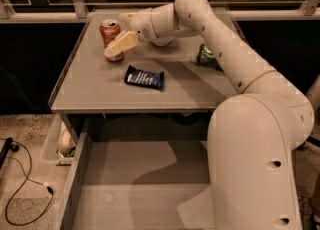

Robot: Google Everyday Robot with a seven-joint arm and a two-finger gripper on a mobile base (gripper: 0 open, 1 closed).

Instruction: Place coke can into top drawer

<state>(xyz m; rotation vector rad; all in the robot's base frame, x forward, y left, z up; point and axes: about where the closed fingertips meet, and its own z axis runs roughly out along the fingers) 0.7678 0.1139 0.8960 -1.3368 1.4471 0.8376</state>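
The red-orange coke can [108, 30] stands upright at the back left of the grey tabletop [100, 94]. My gripper [115, 34] has reached in from the right and is open around the can. One cream finger [120, 44] crosses in front of the can and the other [126, 18] sits behind it. The can rests on the table. The top drawer [125, 194] is pulled open below the table's front edge, and its flat grey bottom is bare. My arm hides the drawer's right side.
A dark blue snack bag [144, 78] lies flat mid-table, in front of the gripper. A green dented can [206, 55] lies at the right, partly behind my arm. A railing runs behind the table. A black cable [25, 184] lies on the floor at left.
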